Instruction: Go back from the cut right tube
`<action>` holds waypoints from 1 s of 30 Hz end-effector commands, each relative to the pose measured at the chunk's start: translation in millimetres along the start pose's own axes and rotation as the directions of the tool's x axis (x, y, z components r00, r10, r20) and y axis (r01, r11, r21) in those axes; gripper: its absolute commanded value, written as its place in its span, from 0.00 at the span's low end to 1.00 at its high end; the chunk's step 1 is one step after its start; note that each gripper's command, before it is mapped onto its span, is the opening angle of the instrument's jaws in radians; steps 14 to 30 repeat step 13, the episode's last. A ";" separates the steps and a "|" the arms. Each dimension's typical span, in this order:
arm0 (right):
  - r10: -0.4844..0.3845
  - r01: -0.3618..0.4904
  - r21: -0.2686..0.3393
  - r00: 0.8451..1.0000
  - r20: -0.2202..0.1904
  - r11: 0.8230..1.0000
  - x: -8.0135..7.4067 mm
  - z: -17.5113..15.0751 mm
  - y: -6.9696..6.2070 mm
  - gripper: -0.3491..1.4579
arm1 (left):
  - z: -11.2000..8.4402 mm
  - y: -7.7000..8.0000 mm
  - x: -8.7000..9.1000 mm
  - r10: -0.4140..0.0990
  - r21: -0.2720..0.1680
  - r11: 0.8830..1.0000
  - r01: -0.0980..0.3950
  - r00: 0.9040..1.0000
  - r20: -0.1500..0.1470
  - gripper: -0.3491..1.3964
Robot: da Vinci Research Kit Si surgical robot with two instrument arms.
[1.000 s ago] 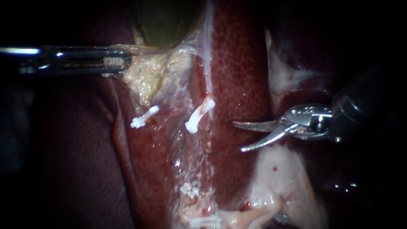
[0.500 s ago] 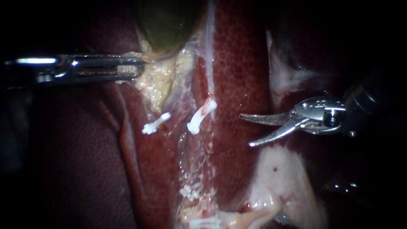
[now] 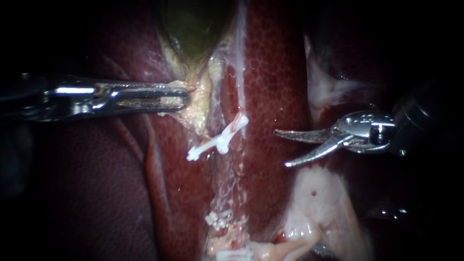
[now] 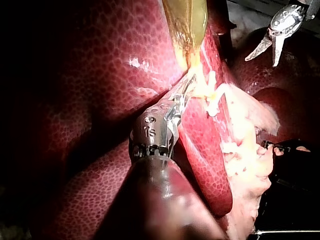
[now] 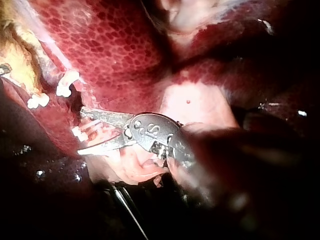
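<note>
Cut right tube: a short pink stump at the middle of the liver, capped by a white clip. Right instrument, blades parted and empty, lies near it, not touching. Left instrument, jaws clamped on yellow tissue below the gallbladder.

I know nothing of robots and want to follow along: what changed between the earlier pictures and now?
The left instrument, jaws shut on the yellowish fatty tissue below the green gallbladder, slid toward the middle, dragging it and the left white plastic clip toward the right white clip. The right instrument, curved blades open, backed off slightly, then held. The dark red liver's left part shifted right with the pull; its right part stayed put.
</note>
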 end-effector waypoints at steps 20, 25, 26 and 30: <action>0.002 -0.002 0.000 1.000 -0.006 1.000 0.0 0.1 0.0 0.98 | 0.2 0.1 0.0 0.001 0.002 1.000 -0.001 1.000 0.000 0.06; 0.002 -0.002 0.000 1.000 -0.006 1.000 0.0 0.1 0.0 0.98 | 0.2 0.1 0.0 0.001 0.002 1.000 -0.001 1.000 0.000 0.06; 0.002 -0.002 0.000 1.000 -0.006 1.000 0.0 0.1 0.0 0.98 | 0.2 0.1 0.0 0.001 0.002 1.000 -0.001 1.000 0.000 0.06; 0.002 -0.002 0.000 1.000 -0.006 1.000 0.0 0.1 0.0 0.98 | 0.2 0.1 0.0 0.001 0.002 1.000 -0.001 1.000 0.000 0.06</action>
